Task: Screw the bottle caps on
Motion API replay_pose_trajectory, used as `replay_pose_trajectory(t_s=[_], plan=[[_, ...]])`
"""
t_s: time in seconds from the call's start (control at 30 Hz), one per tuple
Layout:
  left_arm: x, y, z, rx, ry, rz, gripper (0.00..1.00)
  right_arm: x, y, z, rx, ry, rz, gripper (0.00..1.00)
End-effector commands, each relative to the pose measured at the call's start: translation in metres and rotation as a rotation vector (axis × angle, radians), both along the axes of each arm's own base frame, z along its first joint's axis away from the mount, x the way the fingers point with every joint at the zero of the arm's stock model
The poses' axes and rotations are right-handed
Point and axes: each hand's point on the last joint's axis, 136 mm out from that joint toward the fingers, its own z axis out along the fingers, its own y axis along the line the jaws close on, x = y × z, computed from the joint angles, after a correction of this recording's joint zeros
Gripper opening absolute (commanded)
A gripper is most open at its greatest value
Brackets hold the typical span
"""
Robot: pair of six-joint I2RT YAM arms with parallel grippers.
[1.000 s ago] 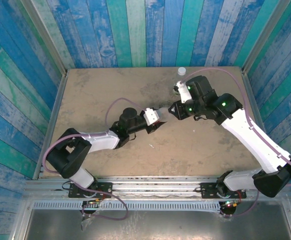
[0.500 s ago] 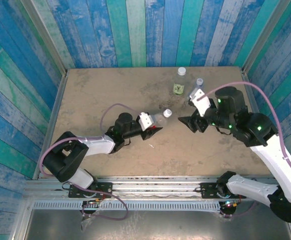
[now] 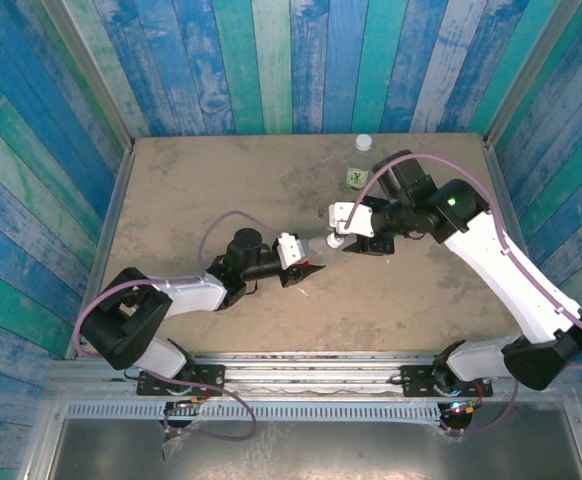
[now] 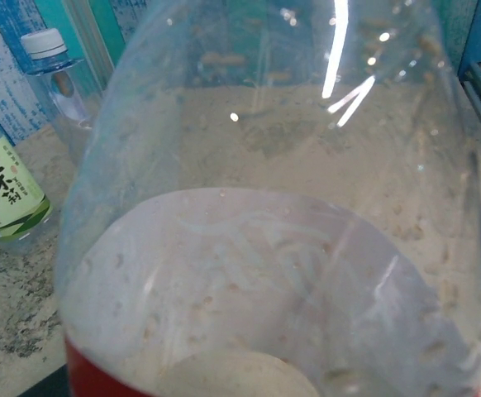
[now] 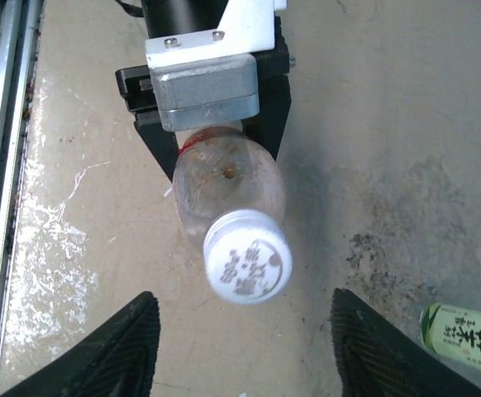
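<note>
surface (image 3: 191, 200): flat, matt, sandy-brown board, scuffed and speckled; we judge that it gives fair friction.
left hand (image 3: 306, 258): clamped on the lower body of the red-labelled bottle (image 5: 228, 186), holding it tilted above the surface, neck toward the right arm.
right hand (image 5: 245, 302): spread, one dark finger on each side of the cap, touching neither side.
red-labelled bottle: thin clear plastic, round, seemingly empty; we judge it light, smooth and easy to dent, so the stiffer lower body is the place to hold.
other bottles: green-labelled bottle (image 4: 1, 190) and slim capped bottle (image 4: 59, 74) stand near the far edge.
cap (image 5: 247, 265): small white round piece on the neck; we would pinch it across the rim, gently.
</note>
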Motion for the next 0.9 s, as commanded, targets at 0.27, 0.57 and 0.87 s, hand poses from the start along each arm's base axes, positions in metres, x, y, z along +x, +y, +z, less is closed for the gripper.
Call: replay_pose_trajectory(t_s=[0.27, 0.57, 0.87], plan=[[-0.007, -0.001, 0.028, -0.046, -0.076, -0.034, 0.51, -0.011, 0.012, -0.008, -0.032, 0.086, 0.156, 0.49], [-0.006, -0.001, 0.024, -0.027, -0.071, -0.031, 0.51, -0.006, 0.010, -0.018, -0.064, 0.122, 0.129, 0.27], [0.020, 0.006, 0.029, -0.016, -0.105, 0.108, 0.49, 0.005, 0.016, -0.007, 0.034, 0.222, -0.135, 0.06]])
